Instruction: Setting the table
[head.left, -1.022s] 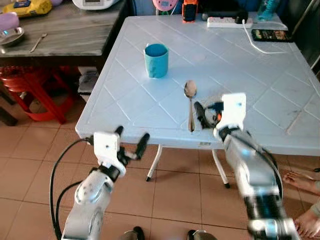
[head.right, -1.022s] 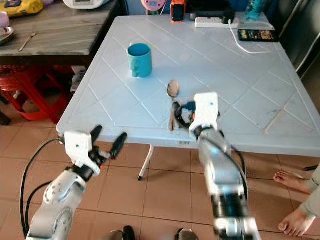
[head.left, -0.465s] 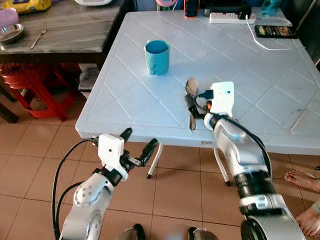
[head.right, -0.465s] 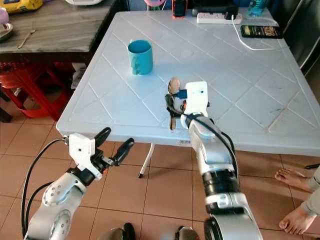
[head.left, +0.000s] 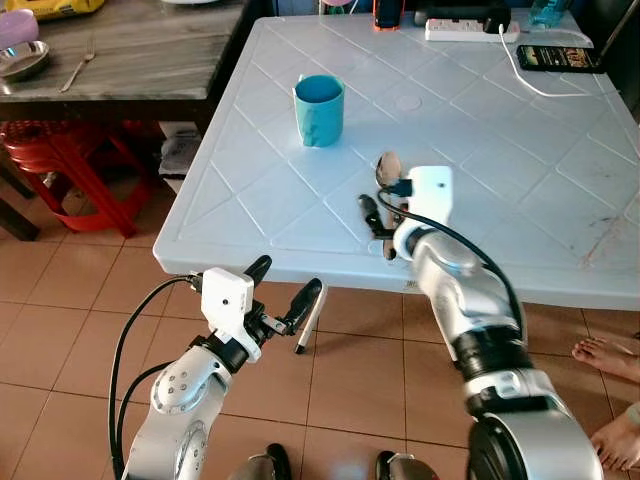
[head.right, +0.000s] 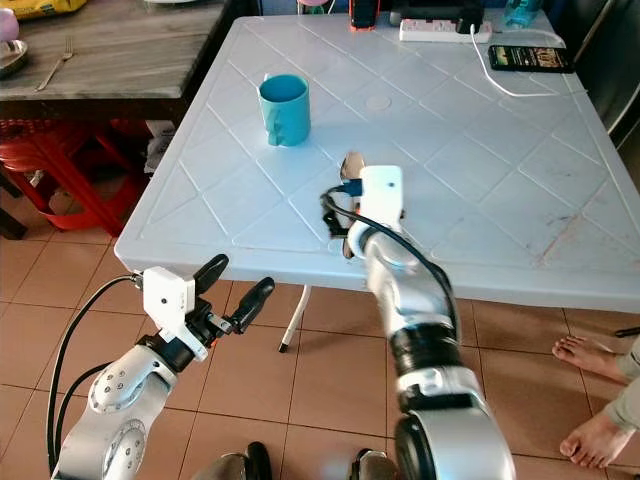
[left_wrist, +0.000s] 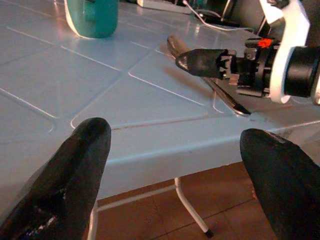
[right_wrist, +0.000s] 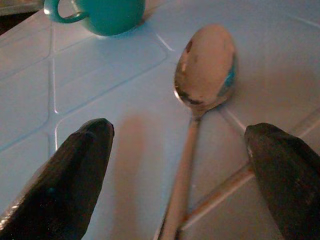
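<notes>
- The spoon (right_wrist: 200, 115) lies flat on the pale blue surface (head.left: 500, 150) near its front edge, bowl pointing away from the robot and handle running back toward the edge.
- The right gripper (head.left: 383, 212) hangs low over the spoon with its jaws spread wide; in the right wrist view one black finger (right_wrist: 70, 175) sits on each side of the handle, neither one touching it, and nothing is held.
- A teal mug (head.left: 320, 96) stands upright further in on the surface, well apart from the spoon and off toward the robot's left.
- The left gripper (head.left: 288, 290) is held in front of the surface's front edge, over the tiled floor (head.left: 60, 330); its jaws are also wide open and empty.
- At the far edge of the surface lie a white power strip (head.left: 470, 30) with a white cable trailing from it and a dark phone (head.left: 558, 58).
- To the robot's left stands a grey wooden side table (head.left: 140, 55) with a fork (head.left: 77, 70) and a metal bowl (head.left: 22, 58) on it; red stools (head.left: 70, 170) are tucked under it.
- A person's bare foot (head.left: 605, 355) rests on the floor at the right.
</notes>
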